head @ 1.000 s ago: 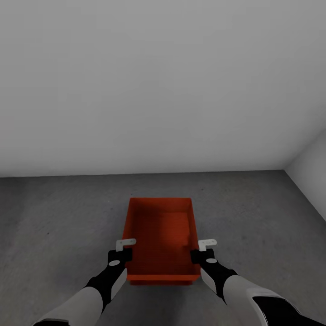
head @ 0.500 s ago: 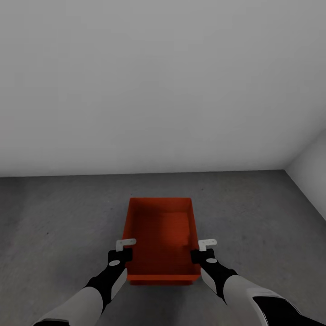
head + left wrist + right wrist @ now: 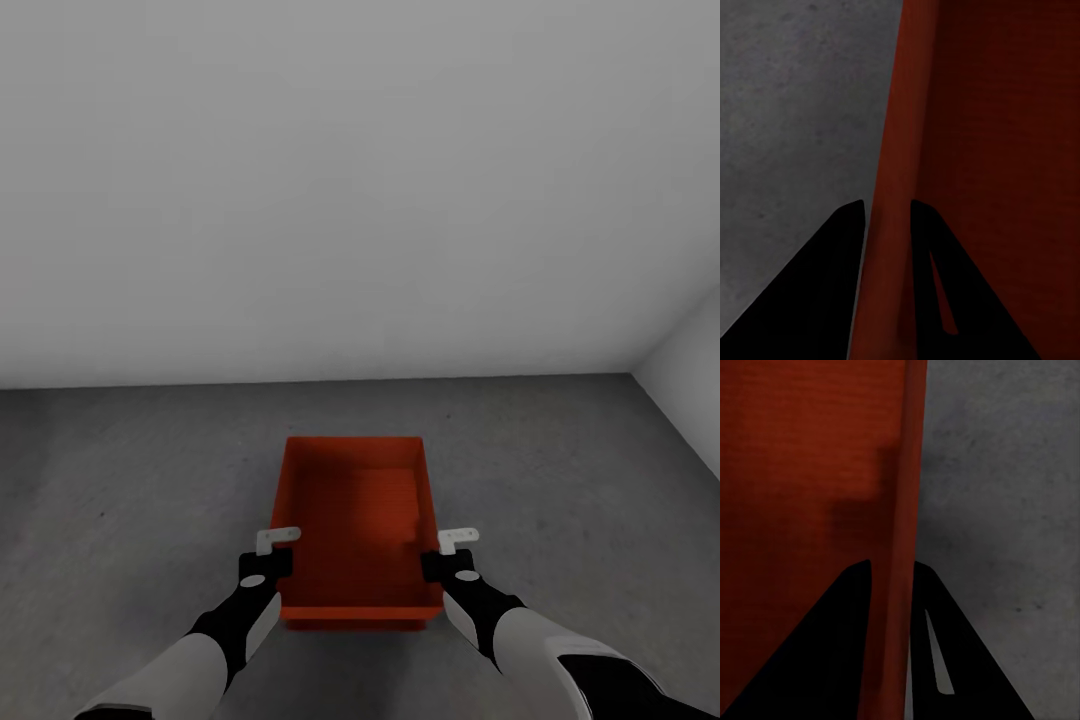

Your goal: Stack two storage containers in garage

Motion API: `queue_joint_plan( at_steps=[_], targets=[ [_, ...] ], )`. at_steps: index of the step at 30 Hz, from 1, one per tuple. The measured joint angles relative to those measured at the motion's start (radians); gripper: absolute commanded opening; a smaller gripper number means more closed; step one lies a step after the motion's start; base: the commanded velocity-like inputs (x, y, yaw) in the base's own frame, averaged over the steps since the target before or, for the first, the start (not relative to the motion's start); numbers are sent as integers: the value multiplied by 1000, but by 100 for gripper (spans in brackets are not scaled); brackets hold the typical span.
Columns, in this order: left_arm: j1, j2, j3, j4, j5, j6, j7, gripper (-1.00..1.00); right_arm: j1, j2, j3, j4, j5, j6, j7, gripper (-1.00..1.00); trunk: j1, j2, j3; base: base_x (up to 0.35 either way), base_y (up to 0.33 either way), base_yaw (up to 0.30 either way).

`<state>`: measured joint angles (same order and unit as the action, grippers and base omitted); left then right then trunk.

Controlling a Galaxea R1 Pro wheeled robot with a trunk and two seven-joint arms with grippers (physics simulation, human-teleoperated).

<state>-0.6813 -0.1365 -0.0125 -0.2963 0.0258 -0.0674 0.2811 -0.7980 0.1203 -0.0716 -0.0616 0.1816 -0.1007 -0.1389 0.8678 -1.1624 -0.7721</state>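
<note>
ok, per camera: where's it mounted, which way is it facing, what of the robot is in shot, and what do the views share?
Head view: on the head, facing forward and down at the storage container, the floor and a white wall; both arms, left gripper and right gripper show.
Left wrist view: along the fingers, which straddle a container wall.
Right wrist view: the same; fingers straddle the opposite wall.
Shared: container and grey floor.
</note>
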Motion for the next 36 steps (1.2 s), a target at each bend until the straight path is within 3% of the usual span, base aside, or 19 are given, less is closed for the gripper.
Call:
queue_joint_plan(
  at_steps=[27,36],
  targets=[
    [0,0,0,0,0,0,0,-100,0,0,0,0,0,0,0,-100,104,-189,-85,0,0,0],
    [0,0,1,-1,-2,0,0,-100,0,0,0,-1,0,0,0,-100,104,-189,-85,0,0,0]
  ],
)
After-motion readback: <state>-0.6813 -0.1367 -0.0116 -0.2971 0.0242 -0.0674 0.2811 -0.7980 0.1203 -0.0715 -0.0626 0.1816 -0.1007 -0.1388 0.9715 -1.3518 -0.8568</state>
